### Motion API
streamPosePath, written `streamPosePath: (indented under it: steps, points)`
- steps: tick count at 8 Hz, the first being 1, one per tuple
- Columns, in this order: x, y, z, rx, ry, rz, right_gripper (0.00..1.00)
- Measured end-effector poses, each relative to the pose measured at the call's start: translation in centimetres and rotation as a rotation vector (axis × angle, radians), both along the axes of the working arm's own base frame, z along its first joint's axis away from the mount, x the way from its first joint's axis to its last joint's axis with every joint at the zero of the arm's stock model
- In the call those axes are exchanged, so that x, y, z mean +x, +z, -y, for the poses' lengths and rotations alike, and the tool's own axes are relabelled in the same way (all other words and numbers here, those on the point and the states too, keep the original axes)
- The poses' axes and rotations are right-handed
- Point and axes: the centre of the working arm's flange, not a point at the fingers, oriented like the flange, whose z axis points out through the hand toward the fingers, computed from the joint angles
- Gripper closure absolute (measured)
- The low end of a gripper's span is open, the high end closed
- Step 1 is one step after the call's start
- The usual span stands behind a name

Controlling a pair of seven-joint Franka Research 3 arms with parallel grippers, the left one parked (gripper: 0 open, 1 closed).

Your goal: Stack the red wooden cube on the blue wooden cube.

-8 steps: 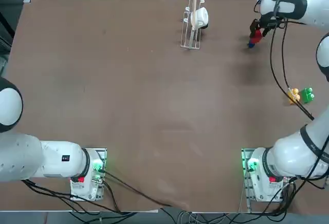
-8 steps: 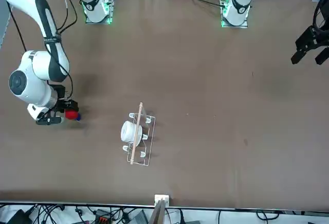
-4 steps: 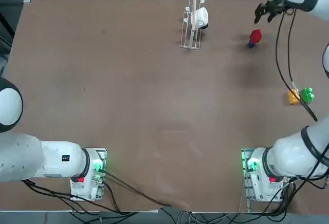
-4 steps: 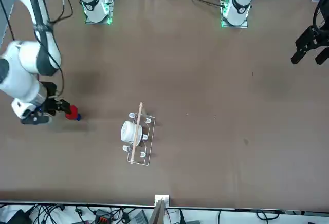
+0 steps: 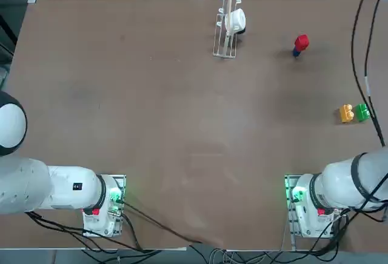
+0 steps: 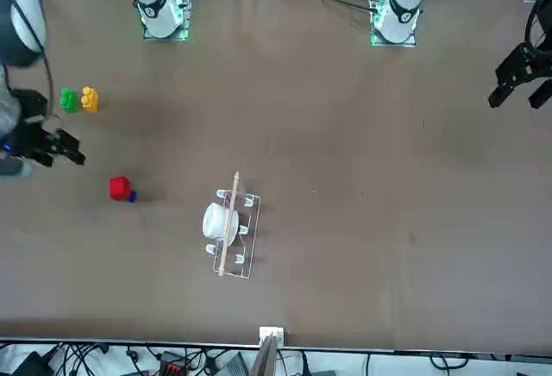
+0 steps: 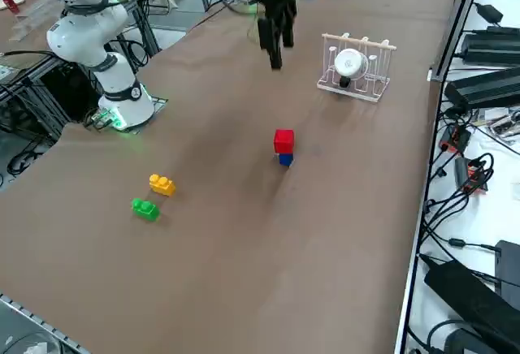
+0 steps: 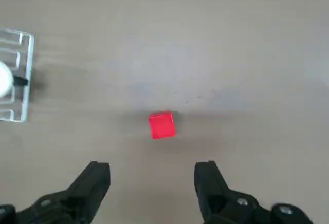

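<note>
Right side view shows the red cube (image 7: 283, 140) sitting squarely on the blue cube (image 7: 285, 159) on the table (image 7: 244, 232), near the wire rack (image 7: 355, 66) with a white cup. High above the stack, the right gripper (image 8: 152, 183) hangs empty, fingers (image 8: 95, 179) spread wide apart. Yellow (image 7: 162, 184) and green (image 7: 145, 208) studded blocks lie well apart from it.

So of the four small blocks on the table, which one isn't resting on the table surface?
The red wooden cube: it sits on top of the blue wooden cube. The yellow studded block and green studded block lie on the table, side by side.
</note>
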Motion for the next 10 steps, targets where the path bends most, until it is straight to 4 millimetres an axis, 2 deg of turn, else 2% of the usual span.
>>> streamPosePath:
  steps: [2,4,6,8,10]
  points:
    - [-1.3,4.2,-0.5,0.01,-0.109,-0.026,0.0]
    - [-2.0,6.3,-0.9,0.027,-0.145,-0.028,0.0]
    - [-2.3,6.2,-1.5,0.028,-0.14,-0.055,0.0]
    - [-2.6,6.3,-3.0,0.027,-0.129,-0.069,0.0]
    - [-2.9,6.8,-3.2,0.025,-0.127,-0.065,0.0]
